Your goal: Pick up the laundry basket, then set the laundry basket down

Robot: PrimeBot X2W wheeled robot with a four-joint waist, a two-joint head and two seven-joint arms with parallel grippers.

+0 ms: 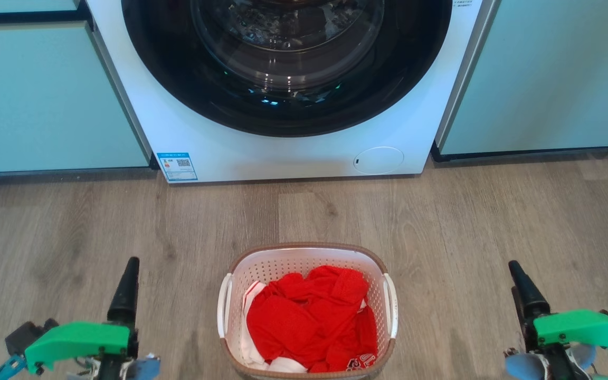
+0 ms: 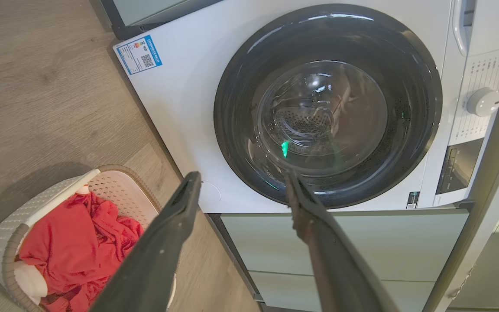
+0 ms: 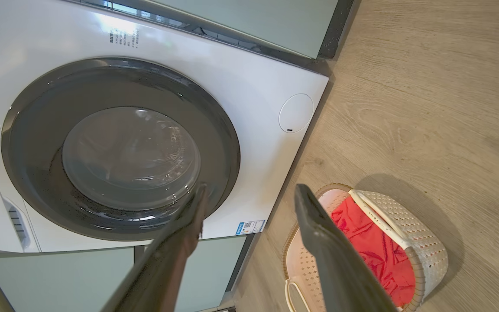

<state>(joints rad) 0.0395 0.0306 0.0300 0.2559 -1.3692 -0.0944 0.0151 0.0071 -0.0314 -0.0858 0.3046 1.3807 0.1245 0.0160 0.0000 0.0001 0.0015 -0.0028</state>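
The laundry basket [image 1: 304,247], white and perforated with a brown woven-look rim, stands on the wooden floor in front of the washing machine, low in the middle of the head view. Red clothing [image 1: 309,316] with some white fabric fills it. My left gripper [image 1: 131,264] hovers well to the basket's left, and my right gripper [image 1: 515,266] well to its right; neither touches it. In the left wrist view the left gripper [image 2: 241,175] is open and empty, with the basket [image 2: 7,242] at lower left. In the right wrist view the right gripper [image 3: 251,188] is likewise open, with the basket [image 3: 418,234] at lower right.
A white front-loading washing machine [image 1: 293,153] with a dark round door, shut, stands just behind the basket. Pale green cabinets flank it on the left [image 1: 45,100] and on the right [image 1: 547,79]. Bare wooden floor [image 1: 494,221] stretches on both sides of the basket.
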